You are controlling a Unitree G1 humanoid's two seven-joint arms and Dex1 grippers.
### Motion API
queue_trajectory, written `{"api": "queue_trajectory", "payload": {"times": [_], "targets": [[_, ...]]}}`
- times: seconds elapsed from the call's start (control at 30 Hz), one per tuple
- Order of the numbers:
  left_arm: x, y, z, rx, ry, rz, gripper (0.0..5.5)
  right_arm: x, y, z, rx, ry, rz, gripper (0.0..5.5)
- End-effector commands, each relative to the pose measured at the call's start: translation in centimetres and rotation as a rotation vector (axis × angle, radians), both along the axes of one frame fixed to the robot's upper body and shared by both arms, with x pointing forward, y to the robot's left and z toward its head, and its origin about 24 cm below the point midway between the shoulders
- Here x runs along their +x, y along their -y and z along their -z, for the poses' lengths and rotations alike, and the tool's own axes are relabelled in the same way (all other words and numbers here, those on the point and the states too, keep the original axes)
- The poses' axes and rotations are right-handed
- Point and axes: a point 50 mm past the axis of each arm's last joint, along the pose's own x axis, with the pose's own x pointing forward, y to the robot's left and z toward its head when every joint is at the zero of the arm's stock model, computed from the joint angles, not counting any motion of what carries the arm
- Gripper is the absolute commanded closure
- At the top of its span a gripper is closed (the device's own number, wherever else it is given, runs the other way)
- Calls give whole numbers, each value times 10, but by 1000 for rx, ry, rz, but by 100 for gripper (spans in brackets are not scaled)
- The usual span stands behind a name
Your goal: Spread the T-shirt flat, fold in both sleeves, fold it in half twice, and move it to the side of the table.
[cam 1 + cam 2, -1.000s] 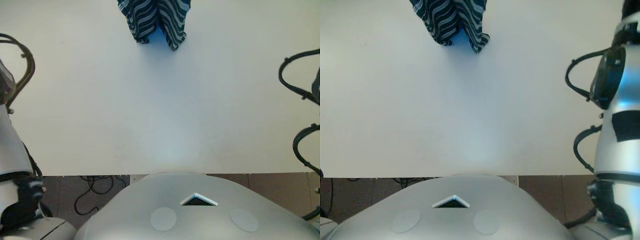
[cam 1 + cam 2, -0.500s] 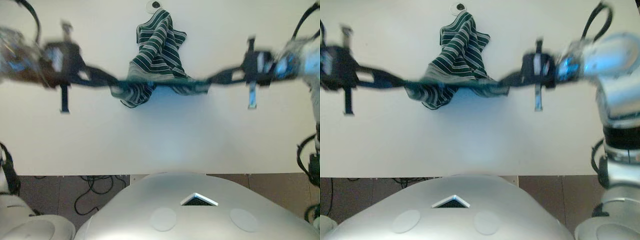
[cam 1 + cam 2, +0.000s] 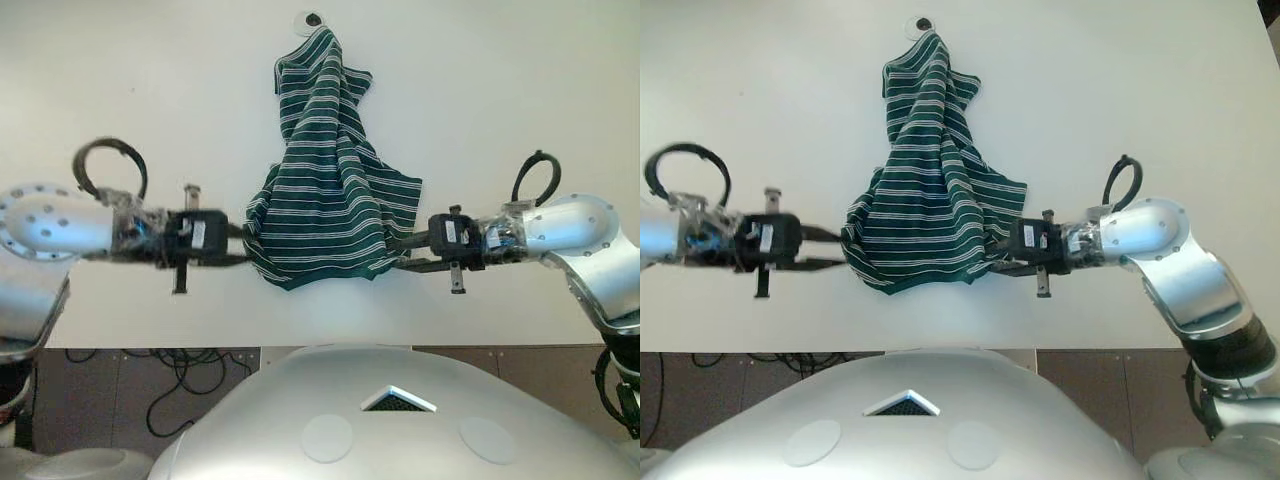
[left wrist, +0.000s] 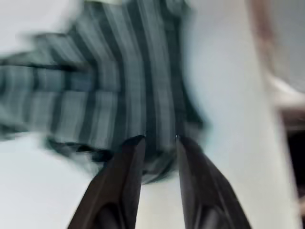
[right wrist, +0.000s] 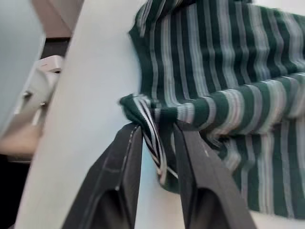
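Observation:
A dark green T-shirt with white stripes (image 3: pixel 325 200) lies bunched on the white table (image 3: pixel 520 120), narrow at the far end and wider toward the front edge. My left gripper (image 3: pixel 240 243) is at the shirt's near left corner, and in the left wrist view its fingers (image 4: pixel 133 148) have striped cloth (image 4: pixel 119 81) between them. My right gripper (image 3: pixel 400 255) is at the near right corner. In the right wrist view it (image 5: pixel 155 129) is closing on a rolled fold of the hem (image 5: pixel 147 114). Both arms reach in low from the sides, close to the tabletop.
A small round white object (image 3: pixel 311 18) sits at the table's far edge, just beyond the shirt's tip. The table's front edge (image 3: pixel 150 347) runs close below the grippers, with cables on the floor (image 3: pixel 190 375) beneath. Bare tabletop lies on both sides of the shirt.
A second ago the shirt hung at the top of the view with the grippers out of sight. Both arms swung down and toward me, laying it on the table.

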Motion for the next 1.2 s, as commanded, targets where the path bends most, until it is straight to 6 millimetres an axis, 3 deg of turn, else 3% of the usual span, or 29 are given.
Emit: {"api": "queue_trajectory", "payload": {"times": [0.03,0.17,0.23,0.37,0.53,0.67,0.93,1.03,1.2], "targets": [[31,-4,8,-33,62,-184,463,28,9,-13,70,45,134,483],[40,3,36,6,40,-193,530,36,9,6,36,25,183,549],[46,7,50,21,41,-199,546,40,7,21,-14,41,188,550],[60,13,70,51,65,-210,546,45,0,43,-65,57,204,550],[64,15,87,55,29,-219,546,42,-2,61,-120,53,193,550],[54,-3,100,190,10,-207,546,40,7,73,-215,68,183,550],[30,-61,85,326,30,-331,546,11,54,77,-361,-38,169,550],[22,-62,84,308,13,-357,546,-4,63,72,-388,-85,115,550],[10,-59,83,275,-8,-394,546,-10,60,66,-368,-104,78,550]]}}
